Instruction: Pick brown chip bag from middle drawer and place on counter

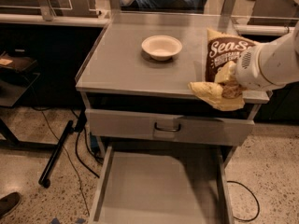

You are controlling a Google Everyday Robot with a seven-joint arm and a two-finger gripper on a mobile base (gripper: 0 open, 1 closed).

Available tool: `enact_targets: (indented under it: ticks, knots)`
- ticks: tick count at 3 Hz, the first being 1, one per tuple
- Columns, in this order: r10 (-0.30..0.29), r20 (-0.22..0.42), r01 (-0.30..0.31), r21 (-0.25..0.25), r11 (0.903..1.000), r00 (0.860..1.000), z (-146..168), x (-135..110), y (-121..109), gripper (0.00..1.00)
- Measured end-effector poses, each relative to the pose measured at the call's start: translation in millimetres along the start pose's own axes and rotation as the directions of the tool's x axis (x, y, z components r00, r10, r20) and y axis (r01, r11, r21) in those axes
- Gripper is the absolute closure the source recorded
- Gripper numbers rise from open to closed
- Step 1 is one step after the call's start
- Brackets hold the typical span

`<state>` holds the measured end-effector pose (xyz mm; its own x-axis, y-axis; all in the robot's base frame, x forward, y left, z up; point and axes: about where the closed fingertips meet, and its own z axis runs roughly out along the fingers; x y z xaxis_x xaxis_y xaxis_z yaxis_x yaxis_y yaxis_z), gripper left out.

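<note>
The brown chip bag (pixel 223 54), dark brown with white "Sea Salt" lettering and pale yellow ends, hangs upright over the front right corner of the counter (pixel 126 64). My gripper (pixel 229 80), at the end of the white arm (pixel 268 62) coming in from the right, is shut on the bag's lower part; the bag's crumpled yellow end partly hides the fingers. The middle drawer (pixel 159 185) is pulled out below, and its grey floor is bare.
A white bowl (pixel 161 46) stands on the counter's back middle. Above the open drawer is a shut drawer front with a dark handle (pixel 167 127). A black stand leg (pixel 56 153) and cables lie on the floor at left. Tables stand behind and to the right.
</note>
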<state>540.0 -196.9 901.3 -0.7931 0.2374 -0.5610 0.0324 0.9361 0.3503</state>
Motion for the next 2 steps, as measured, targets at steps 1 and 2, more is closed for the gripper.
enact_targets:
  ticks: [1,2]
  knots:
    - [0.027,0.008,-0.027,0.025,0.9993,1.0,8.4,-22.8,-8.2,1.0]
    - [0.042,0.015,-0.043,0.073,0.9964,0.999,20.1,-78.9,-17.7,1.0]
